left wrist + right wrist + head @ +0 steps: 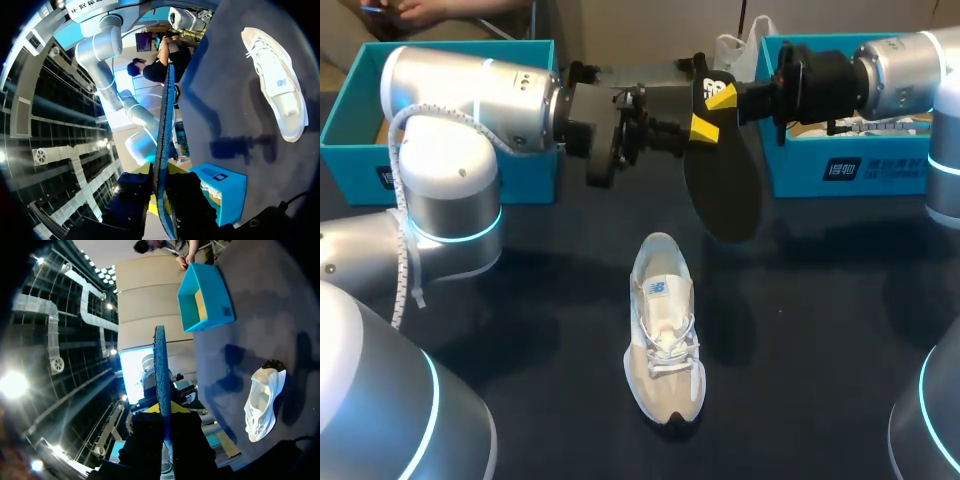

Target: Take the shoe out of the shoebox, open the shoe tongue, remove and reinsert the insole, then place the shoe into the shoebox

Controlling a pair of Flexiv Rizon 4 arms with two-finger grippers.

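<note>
The dark insole (723, 190) hangs above the table's far middle, with my right gripper (710, 112) shut on its upper end. My left gripper (660, 130) meets it from the left, its fingers a little apart on either side of that end. In the left wrist view the insole (164, 125) runs edge-on out from between that left gripper (160, 195). In the right wrist view the insole (160, 365) rises edge-on from the right gripper (162, 415). The white shoe (665, 330) lies on the dark table below, toe toward me, also seen as the shoe (277, 85) and the shoe (262, 402).
A teal shoebox (350, 110) stands at the far left behind my left arm. A second teal box (840, 165) stands at the far right under my right arm, with white contents. Dark tabletop (520, 330) spreads around the shoe.
</note>
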